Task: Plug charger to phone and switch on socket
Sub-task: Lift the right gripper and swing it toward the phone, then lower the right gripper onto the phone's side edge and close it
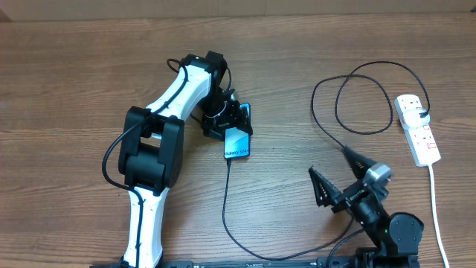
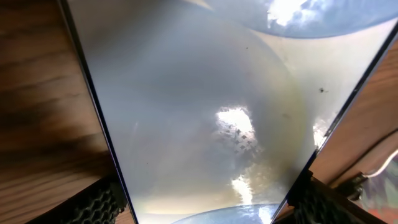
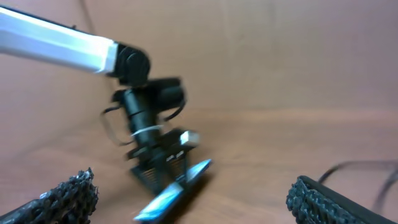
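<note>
Seemingly the first half is done or nearly so: the charger (image 1: 225, 193) runs up across the table (image 1: 74, 74) and meets the lower end of the phone (image 1: 238, 141), though the tip itself is too small to confirm as fully seated. The phone lies left of centre, its teal screen facing up, with the left gripper (image 1: 232, 120) over its far end. In the left wrist view both fingers press against the phone's long edges, so I judge that this gripper holds the phone across its width. In the blurred right wrist view the phone looks tilted. The right gripper (image 1: 327, 159) hovers empty, jaws spread wide, between the phone and the socket (image 1: 419, 130), well apart from both. The socket switch is left to do, as far as I can judge; its position cannot be read. Counted: one phone, one black charger cable, one socket strip with one black plug in it, one white cord (image 1: 436, 208), two arms, two grippers
</note>
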Controlling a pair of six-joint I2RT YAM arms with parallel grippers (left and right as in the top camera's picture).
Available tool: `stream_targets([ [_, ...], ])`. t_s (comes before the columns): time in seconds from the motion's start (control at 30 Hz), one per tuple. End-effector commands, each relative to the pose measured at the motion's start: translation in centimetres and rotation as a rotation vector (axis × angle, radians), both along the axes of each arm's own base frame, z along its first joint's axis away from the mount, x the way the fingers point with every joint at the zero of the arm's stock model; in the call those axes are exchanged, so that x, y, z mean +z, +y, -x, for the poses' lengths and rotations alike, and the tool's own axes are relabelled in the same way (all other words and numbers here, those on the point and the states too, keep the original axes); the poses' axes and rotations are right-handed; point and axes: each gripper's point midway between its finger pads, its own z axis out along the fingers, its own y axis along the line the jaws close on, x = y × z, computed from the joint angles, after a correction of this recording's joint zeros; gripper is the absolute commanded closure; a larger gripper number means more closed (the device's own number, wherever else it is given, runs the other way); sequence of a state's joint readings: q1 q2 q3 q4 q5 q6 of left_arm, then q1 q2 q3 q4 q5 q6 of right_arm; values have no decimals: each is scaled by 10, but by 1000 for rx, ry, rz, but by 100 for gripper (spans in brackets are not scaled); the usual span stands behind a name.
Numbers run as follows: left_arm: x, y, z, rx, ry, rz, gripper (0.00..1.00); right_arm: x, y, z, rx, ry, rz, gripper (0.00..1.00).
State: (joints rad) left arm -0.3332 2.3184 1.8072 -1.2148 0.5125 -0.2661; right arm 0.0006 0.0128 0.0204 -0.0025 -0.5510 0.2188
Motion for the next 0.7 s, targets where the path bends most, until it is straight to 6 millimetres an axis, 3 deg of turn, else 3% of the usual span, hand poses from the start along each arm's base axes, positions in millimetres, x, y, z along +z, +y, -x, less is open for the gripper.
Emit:
stream_targets([
  [0.0, 3, -11, -2, -20, 1, 73, 23, 32, 13, 16, 99, 13, -92, 0],
  [0.13, 4, -12, -1, -19, 4, 79, 23, 71, 5, 17, 37, 45, -82, 0],
  [0.3, 7, -18, -1, -13, 11, 117, 23, 94, 5, 3, 31, 209, 11, 0],
  [0.53, 14, -27, 1, -3, 29, 182, 22, 98, 9, -42, 75, 588, 43, 0],
  [0.67, 17, -30, 2, 0, 36, 206, 22, 82, 22, -60, 164, 741, -5, 0],
])
